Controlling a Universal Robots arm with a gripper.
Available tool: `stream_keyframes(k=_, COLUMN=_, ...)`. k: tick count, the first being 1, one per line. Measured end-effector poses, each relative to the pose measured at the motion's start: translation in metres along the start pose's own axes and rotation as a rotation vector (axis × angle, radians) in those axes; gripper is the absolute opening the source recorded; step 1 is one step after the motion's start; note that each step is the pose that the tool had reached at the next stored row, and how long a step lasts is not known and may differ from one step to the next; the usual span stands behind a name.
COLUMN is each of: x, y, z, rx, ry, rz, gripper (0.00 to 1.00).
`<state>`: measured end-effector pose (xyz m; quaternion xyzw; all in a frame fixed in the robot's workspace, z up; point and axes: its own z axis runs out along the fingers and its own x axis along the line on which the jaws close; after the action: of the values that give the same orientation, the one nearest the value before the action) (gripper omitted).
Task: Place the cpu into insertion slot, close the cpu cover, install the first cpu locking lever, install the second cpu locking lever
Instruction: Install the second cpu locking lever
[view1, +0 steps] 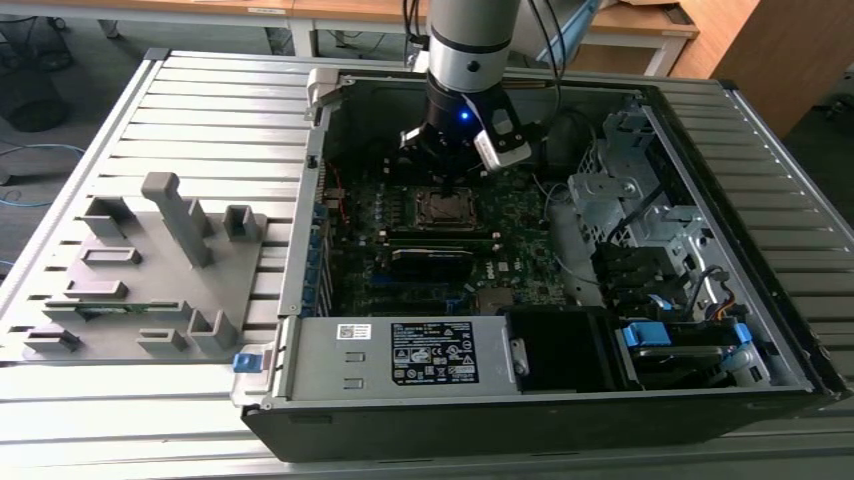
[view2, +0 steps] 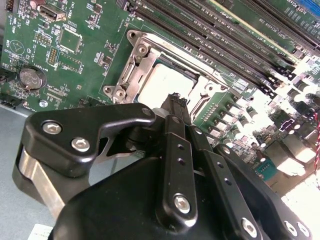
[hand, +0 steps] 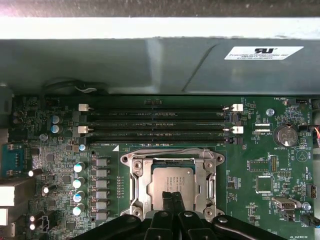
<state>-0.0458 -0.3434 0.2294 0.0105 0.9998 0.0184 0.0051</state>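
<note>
inside the open computer case (view1: 747, 330), the end effector (hand: 172, 197) hangs just above the cpu (hand: 172, 182), its fingers (view2: 175, 107) pressed close together with nothing between them. its black body hides the near edge of the chip in both wrist views. the cpu lies flat in the insertion slot (view1: 445, 207), and the silvery cpu cover (hand: 207, 187) frames it. long black memory slots (hand: 157, 122) run just beside the socket. the case rests on a grey slatted tabletop (view1: 200, 110), near a grey holder (view1: 147, 270).
</note>
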Motion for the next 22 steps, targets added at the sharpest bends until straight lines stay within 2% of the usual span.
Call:
stream_keyframes(k=4, x=0.0000, y=-0.0004, z=-0.0001, rx=0.0001, ry=0.0001, rz=0.000, gripper=0.11)
stream_keyframes(k=10, x=-0.0001, y=-0.0057, z=-0.0002, rx=0.0000, ry=0.0000, rz=0.000, gripper=0.11)
stream_keyframes(k=17, x=-0.0005, y=-0.0062, z=-0.0029, rx=-0.0001, ry=0.0003, rz=0.000, gripper=0.11)
stream_keyframes(k=22, x=-0.0011, y=-0.0118, z=-0.0032, rx=-0.0011, ry=0.0004, rz=0.000, gripper=0.11)
